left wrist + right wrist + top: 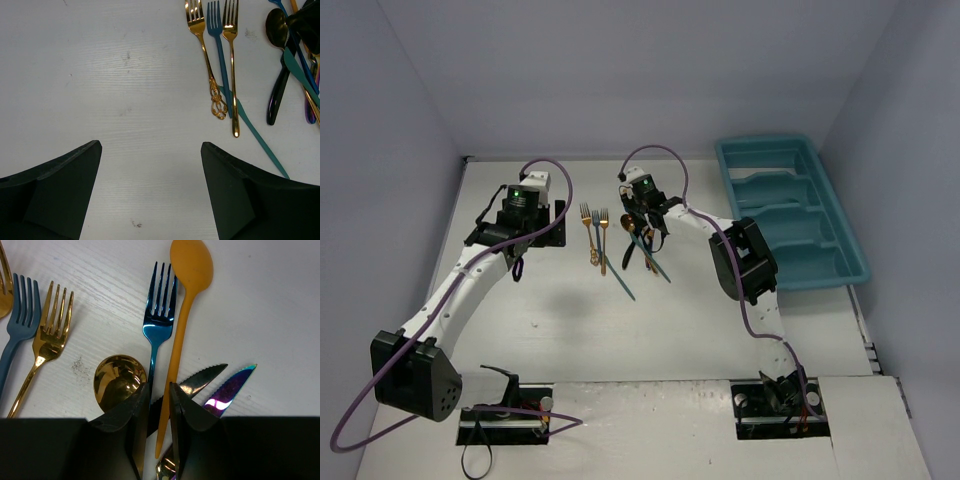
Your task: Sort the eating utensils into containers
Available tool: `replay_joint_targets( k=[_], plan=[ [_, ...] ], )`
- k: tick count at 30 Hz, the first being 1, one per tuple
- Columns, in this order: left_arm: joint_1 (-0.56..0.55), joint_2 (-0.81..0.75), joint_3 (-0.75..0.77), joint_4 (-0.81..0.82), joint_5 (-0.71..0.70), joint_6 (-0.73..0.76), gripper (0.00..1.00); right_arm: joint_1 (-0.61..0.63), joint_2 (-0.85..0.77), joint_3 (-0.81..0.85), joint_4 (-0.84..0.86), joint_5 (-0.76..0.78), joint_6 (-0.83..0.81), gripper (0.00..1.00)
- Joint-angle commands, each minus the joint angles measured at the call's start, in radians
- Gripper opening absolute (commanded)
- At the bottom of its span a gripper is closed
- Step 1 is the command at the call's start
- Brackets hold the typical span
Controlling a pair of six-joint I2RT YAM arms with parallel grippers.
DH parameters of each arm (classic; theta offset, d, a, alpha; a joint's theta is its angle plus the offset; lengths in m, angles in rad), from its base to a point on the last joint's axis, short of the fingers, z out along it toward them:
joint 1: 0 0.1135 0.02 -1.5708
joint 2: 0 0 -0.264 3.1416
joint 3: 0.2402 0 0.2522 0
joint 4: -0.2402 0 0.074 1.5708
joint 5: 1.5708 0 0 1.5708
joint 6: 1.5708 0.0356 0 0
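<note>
Utensils (620, 245) lie clustered on the middle of the table (100, 75). At the left, the left gripper (151, 146) hangs over the tabletop with its jaws spread wide, holding nothing. Right of it, two gold forks (200, 30) flank a teal fork (216, 30). Further right, the right gripper (159, 388) is pinched to a narrow gap on the orange spoon (191, 265) handle, beside a blue fork (159, 315). The teal tray (765, 141) sits far right, well apart.
</note>
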Motion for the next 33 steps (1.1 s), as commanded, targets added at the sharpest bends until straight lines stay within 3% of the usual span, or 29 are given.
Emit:
replay_joint_targets(
  k=[1, 17, 23, 33],
  plan=[
    [0.007, -0.01, 0.052, 0.019, -0.001, -0.009, 0.78, 0.015, -0.009, 0.049, 0.026, 0.001, 0.013, 0.21],
    [0.007, -0.005, 0.052, 0.019, 0.005, -0.01, 0.78, 0.017, -0.026, 0.028, 0.026, 0.055, 0.01, 0.23],
    [0.005, -0.005, 0.05, 0.019, 0.005, -0.009, 0.78, 0.012, -0.085, 0.006, 0.026, 0.086, 0.005, 0.29],
    [0.005, -0.001, 0.052, 0.018, 0.004, -0.009, 0.78, 0.016, -0.107, 0.106, 0.026, 0.058, -0.001, 0.28]
  ],
)
